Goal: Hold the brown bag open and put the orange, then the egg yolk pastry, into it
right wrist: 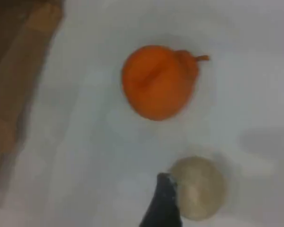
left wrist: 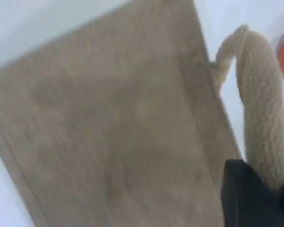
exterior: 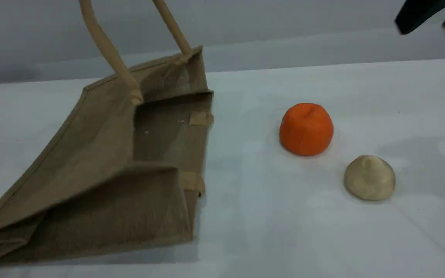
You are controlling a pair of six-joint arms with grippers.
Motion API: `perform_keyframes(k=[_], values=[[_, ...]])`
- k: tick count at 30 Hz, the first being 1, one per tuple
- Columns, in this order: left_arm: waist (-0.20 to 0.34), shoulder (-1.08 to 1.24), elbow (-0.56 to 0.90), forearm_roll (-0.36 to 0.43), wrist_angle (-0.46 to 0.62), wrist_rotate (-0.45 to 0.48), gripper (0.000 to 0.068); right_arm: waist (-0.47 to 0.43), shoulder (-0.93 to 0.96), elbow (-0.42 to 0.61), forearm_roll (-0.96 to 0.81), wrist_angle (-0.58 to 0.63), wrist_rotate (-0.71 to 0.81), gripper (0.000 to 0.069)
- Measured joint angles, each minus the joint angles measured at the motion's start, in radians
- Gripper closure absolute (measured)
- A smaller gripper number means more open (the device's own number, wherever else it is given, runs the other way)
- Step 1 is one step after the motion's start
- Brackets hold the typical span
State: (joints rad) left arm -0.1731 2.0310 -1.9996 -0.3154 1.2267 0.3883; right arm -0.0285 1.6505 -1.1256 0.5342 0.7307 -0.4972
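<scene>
The bag [exterior: 102, 170] is seen lying on its side at the left of the table [exterior: 269, 224], mouth turned right toward the foods, its upper panel pulled up so that the mouth gapes. One handle [exterior: 108, 50] is drawn upward and runs out of the top of the scene view. In the left wrist view that handle [left wrist: 260, 118] is seen clamped in the closed left gripper [left wrist: 255, 198], with the bag's [left wrist: 109, 132] woven panel hanging below.

The orange [exterior: 306, 129] is found on the table right of the bag, well apart from it. The pastry [exterior: 369, 177] is placed nearer and further right, close to the orange but not touching.

The right gripper [exterior: 431, 17] is seen blurred at the far right top corner, above the table, holding nothing; its jaws are spread wide. In the right wrist view one dark fingertip [right wrist: 163, 205] overlaps the pastry's [right wrist: 199, 187] left edge, with the orange [right wrist: 156, 81] farther off.
</scene>
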Motion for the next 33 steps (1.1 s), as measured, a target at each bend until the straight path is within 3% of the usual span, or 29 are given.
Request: perform_keyframes(k=[4,9,16,26,33], values=[[0.000,-0.001,-0.068,-0.030,0.000,0.036,0.0594,0.000,0.022,0.000,0.095,0.001,-0.120,0.0120],[0.000,-0.005,-0.119,-0.132,-0.005,0.159,0.0594,0.013,0.043,0.000,0.146,-0.002,-0.228,0.0120],[0.000,-0.011,-0.119,-0.257,-0.005,0.338,0.0594,0.106,0.098,0.000,0.160,-0.106,-0.293,0.0120],[0.000,-0.011,-0.119,-0.261,-0.005,0.371,0.0594,0.189,0.275,0.000,0.161,-0.298,-0.297,0.0120],[0.000,-0.011,-0.119,-0.261,-0.005,0.367,0.0594,0.189,0.386,-0.046,0.185,-0.330,-0.296,0.0120]])
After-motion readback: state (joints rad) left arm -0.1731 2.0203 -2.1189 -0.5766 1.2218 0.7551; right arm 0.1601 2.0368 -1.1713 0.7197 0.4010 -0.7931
